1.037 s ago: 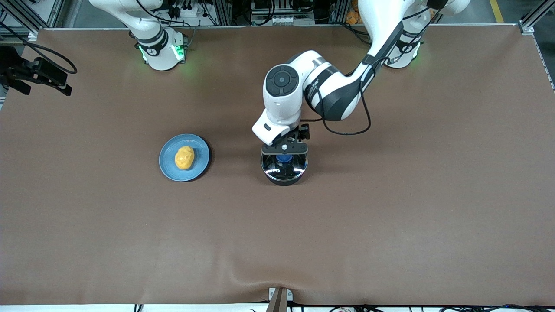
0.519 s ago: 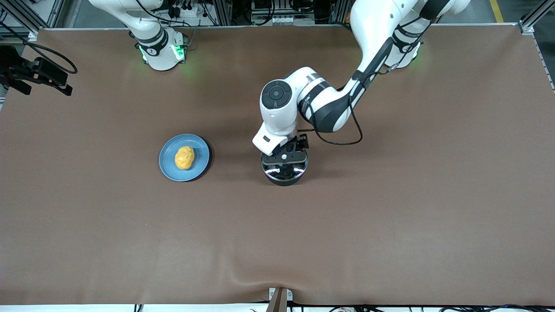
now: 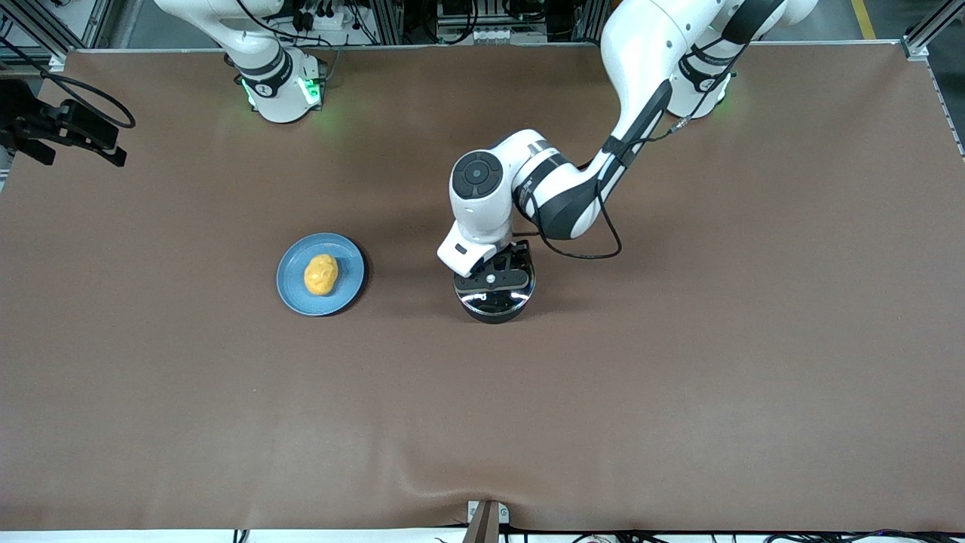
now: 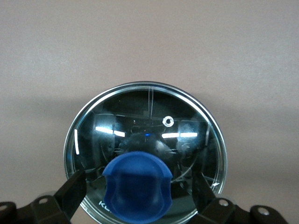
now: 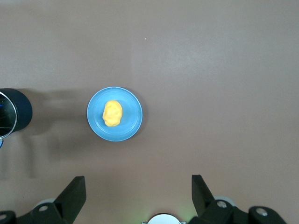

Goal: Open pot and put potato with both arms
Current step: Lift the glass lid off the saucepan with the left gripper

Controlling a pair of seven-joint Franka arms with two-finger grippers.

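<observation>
The pot (image 3: 494, 300) stands mid-table with its glass lid (image 4: 149, 121) on; its handle is hidden. My left gripper (image 3: 494, 277) is low over the lid. In the left wrist view it (image 4: 138, 182) is open, with a finger on each side of the blue knob (image 4: 137, 185) and a gap at each. The potato (image 3: 320, 274) lies on a light-blue plate (image 3: 290, 290) toward the right arm's end. In the right wrist view my right gripper (image 5: 138, 182) is open and empty, waiting high above the table, with the potato (image 5: 112, 113) and the pot (image 5: 14, 114) below.
The brown table cloth (image 3: 678, 377) covers the whole table. The black thing that juts in at the edge by the right arm's end is my right gripper. The plate (image 5: 131, 126) sits beside the pot with a gap between them.
My left gripper has come down onto the lid, and its body now hides the blue knob in the front view. Pot, plate and potato have not moved.
</observation>
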